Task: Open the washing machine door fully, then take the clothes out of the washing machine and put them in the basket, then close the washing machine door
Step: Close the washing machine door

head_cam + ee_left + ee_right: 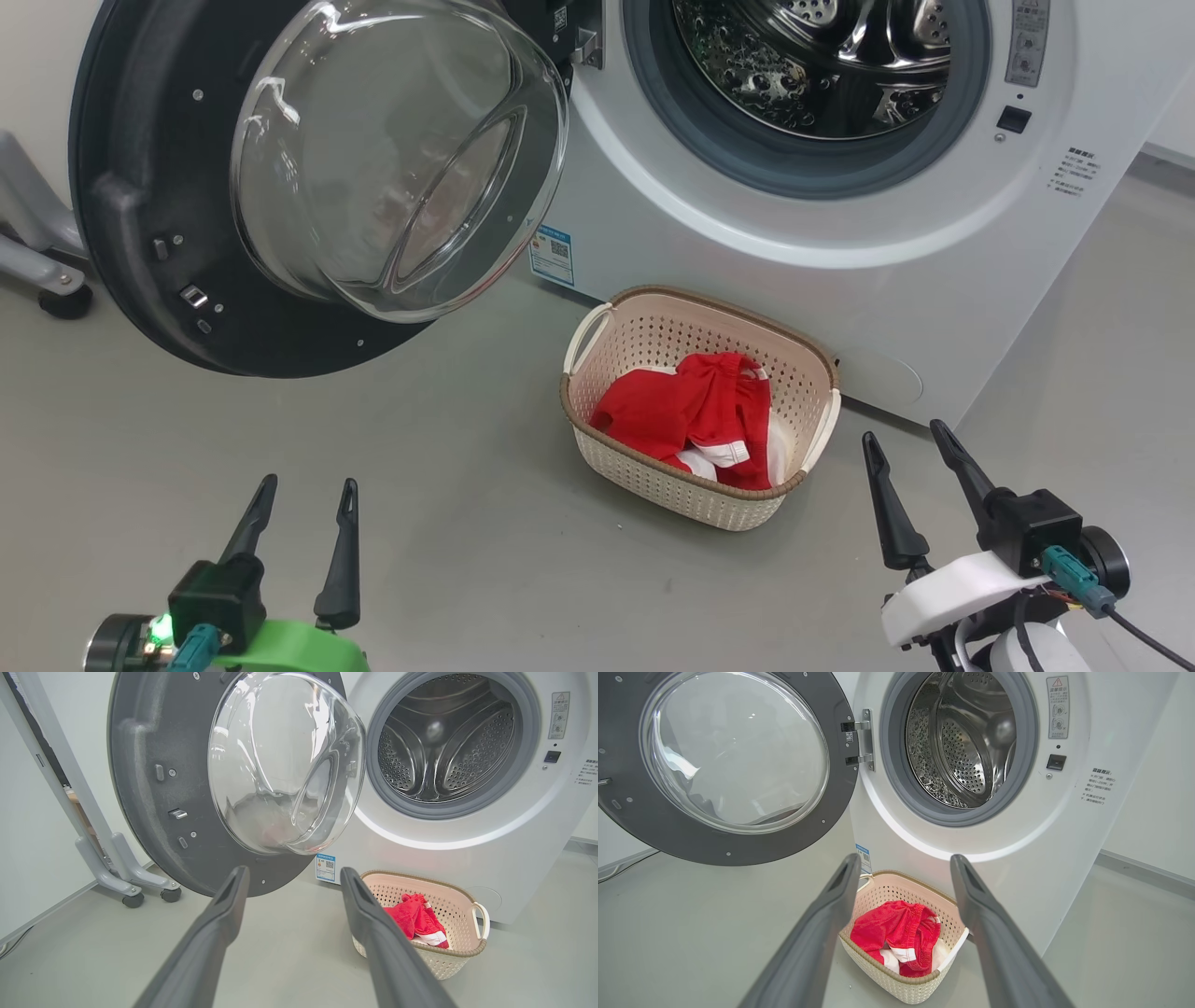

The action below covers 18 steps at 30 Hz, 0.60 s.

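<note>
Red fabric with white panels, the clothes lie bunched in a heap inside the basket, their top below its brown rim and a strip of white trim showing at the near side. The basket stands upright on the grey floor, just in front of the lower front of the washing machine and below its round opening; whether its far corner touches the white panel cannot be told. Through that opening the shiny perforated steel drum shows. A small blue label sits on the machine's front, left of the basket. The washing machine door is swung wide to the robot's left on its hinge, with its dark inner ring and bulging clear glass bowl turned toward the robot. Past the door's far edge, a grey wheeled stand leg rests on the floor. The left gripper hangs over the floor below the door, its two fingers spread apart, well apart from the basket. The right gripper hovers just to the right of the basket without touching it, fingers likewise spread, tips pointing toward the machine's lower front.
</note>
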Motion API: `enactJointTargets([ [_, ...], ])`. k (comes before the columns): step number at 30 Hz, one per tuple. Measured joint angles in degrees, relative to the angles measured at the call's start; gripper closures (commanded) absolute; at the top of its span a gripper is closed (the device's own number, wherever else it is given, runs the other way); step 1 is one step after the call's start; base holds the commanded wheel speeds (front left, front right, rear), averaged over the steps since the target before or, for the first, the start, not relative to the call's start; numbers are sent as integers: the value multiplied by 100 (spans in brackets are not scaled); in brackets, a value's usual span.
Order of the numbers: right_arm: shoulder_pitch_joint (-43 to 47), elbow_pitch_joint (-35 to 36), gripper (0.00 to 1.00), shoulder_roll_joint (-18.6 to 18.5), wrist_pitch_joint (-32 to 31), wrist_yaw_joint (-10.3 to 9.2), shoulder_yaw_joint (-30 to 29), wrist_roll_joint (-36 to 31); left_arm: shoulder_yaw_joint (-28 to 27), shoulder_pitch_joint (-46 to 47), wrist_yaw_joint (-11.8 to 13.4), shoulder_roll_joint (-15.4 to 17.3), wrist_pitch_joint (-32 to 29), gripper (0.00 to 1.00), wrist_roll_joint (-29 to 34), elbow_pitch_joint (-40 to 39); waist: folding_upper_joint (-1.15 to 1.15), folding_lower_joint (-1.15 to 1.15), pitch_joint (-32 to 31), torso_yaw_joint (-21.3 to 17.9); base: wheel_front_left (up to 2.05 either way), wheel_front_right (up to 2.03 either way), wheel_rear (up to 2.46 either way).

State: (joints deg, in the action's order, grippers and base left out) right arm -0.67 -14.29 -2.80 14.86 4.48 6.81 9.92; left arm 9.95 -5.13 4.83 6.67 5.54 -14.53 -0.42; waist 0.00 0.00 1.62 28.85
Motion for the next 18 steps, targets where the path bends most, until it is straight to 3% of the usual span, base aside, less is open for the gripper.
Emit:
enactJointTargets([
  [9, 0, -24, 0, 0, 0, 1, 36, 0, 2, -12, -1, 5, 0, 0, -7, -4, 0, 0, -19, -33, 0, 0, 0],
  [10, 0, -24, 0, 0, 0, 1, 42, 0, 2, -13, -1, 5, 0, 16, -8, -4, 0, 0, -19, -35, 0, 0, 0],
  [11, 0, -25, 0, 1, 0, 1, 47, 0, 2, -13, -1, 5, 0, 23, -15, -4, 0, 0, -20, -38, 0, 0, 0],
  [12, 0, -25, 0, 1, 0, 1, 49, 0, 3, -14, -1, 5, 0, 44, -18, -5, 0, 0, -20, -40, 0, 0, 0],
  [13, 0, -25, 0, 1, 0, 1, 49, 0, 2, -15, -1, 5, 0, 52, -19, -5, 0, 0, -19, -42, 0, 0, 0],
  [15, 0, -26, 0, 1, 0, 1, 49, 0, 2, -17, -1, 7, 0, 59, -30, -5, 0, 0, -18, -44, 0, 0, 0],
  [17, 0, -26, 0, 2, 0, 1, 49, 0, 2, -18, -1, 7, 0, 97, -40, -8, 0, 0, -15, -45, 0, 0, 0],
  [18, 0, -26, 0, 2, 0, 1, 49, 0, 2, -18, -1, 7, 0, 100, -41, -9, 0, 0, -13, -44, 0, 0, 0],
])
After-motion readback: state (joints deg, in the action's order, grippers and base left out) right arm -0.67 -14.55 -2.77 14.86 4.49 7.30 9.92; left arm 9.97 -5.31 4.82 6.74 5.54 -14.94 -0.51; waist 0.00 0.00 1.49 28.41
